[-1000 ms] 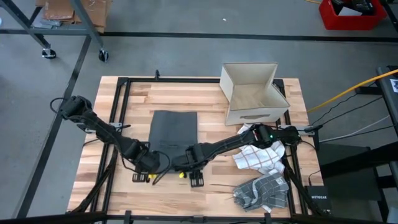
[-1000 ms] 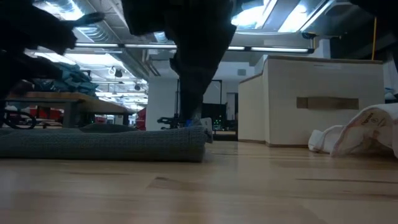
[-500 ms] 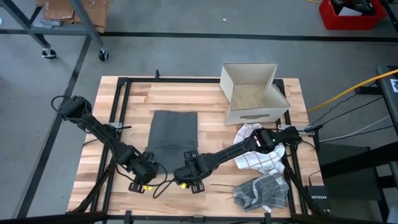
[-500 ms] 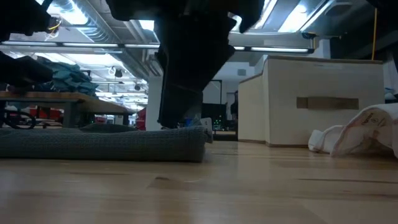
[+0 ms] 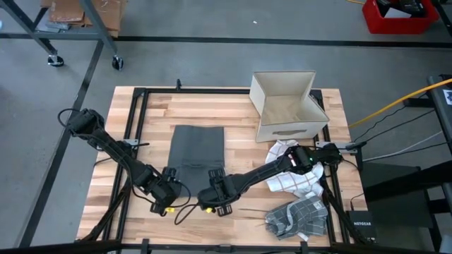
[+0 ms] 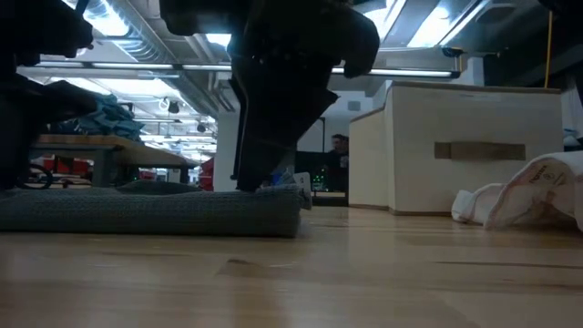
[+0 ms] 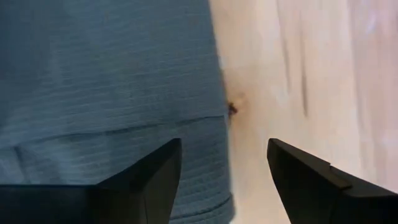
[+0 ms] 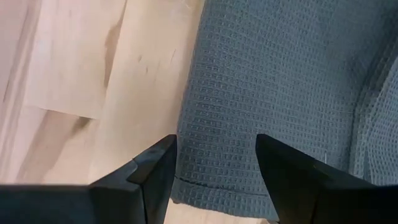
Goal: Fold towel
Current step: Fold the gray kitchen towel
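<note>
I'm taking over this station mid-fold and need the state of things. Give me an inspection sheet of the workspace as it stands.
Surface: wooden table, bare at the far left.
Job's things: dark grey towel, folded flat, mid-table.
Clutter: open cardboard box at the far right; white checked cloth and grey checked cloth piled at the right edge.
Grippers: left gripper open, over the towel's near left corner, holding nothing; right gripper open, over its near right corner, holding nothing.
Cables: yellow cable off the table's right side.
Surroundings: red bin on the floor, a person far behind.
</note>
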